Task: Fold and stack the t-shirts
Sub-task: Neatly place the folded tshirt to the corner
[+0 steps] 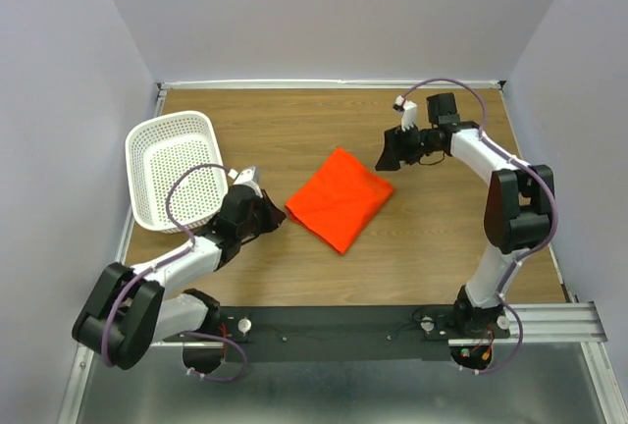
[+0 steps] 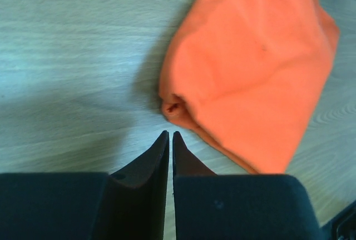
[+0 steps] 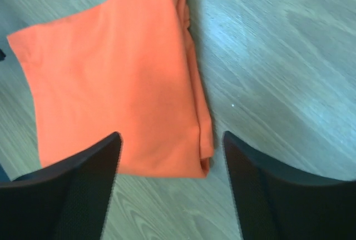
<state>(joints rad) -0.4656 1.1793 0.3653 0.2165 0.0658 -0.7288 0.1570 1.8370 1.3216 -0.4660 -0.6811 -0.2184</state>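
The left gripper [image 2: 170, 135], with two black pointed fingers, is almost closed. Only a thin slit shows between the tips, and nothing is held in it. It hangs low over the brown wooden table [image 1: 294, 120], with its tips just beside the rolled left corner of the cloth and not touching it. The right gripper [image 3: 171, 135] has its broad black fingers far apart and also holds nothing. In its wrist view one corner of the cloth lies below the gap between the fingers. From above, this gripper is near the far right edge of the cloth, but apart from it.

The bright orange-red cloth t-shirt [image 1: 340, 198] lies in the middle of the table, between the two grippers. It is folded into a compact four-sided packet, turned like a diamond. The right wrist view shows several layers stacked along one edge.

I judge that the folding is finished or nearly so, and this would explain why both grippers stand free at opposite corners. A finger that brushes the loose corner could open the layers again.

The white perforated plastic basket [image 1: 175, 116] stands at the left side of the table, beside the left arm and apart from the shirt.
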